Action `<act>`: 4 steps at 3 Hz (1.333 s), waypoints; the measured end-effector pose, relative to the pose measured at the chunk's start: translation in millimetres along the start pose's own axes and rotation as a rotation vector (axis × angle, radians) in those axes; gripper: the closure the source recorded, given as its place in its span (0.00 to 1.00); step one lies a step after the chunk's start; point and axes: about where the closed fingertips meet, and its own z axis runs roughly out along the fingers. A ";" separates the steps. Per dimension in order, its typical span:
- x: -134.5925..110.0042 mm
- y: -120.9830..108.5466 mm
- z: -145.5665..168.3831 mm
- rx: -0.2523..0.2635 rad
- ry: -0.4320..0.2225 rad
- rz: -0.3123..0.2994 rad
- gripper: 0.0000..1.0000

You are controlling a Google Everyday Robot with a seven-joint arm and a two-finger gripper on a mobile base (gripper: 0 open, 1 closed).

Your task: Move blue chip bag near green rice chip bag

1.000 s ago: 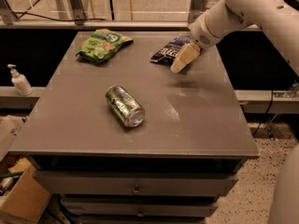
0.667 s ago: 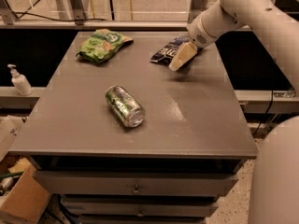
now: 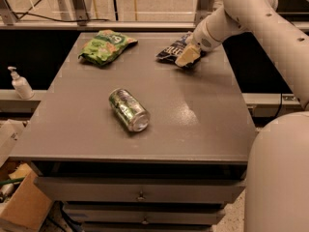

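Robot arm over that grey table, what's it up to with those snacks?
The white robot arm reaches across to the table's far right corner, and its gripper is down at the blue chip bag. The green rice chip bag lies at the far left, well apart from the blue one. A green can lies on its side in the middle, untouched.

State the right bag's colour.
Blue chip bag: dark navy, white lettering, in camera view; gripper at its right edge.
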 end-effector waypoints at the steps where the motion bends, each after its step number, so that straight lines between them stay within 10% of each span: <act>1: 1.2 2.4 2.8 -0.010 0.004 -0.003 0.64; 3: -29.6 7.8 -12.3 -0.031 -0.033 -0.051 1.00; 4: -75.1 21.9 -29.3 -0.072 -0.116 -0.112 1.00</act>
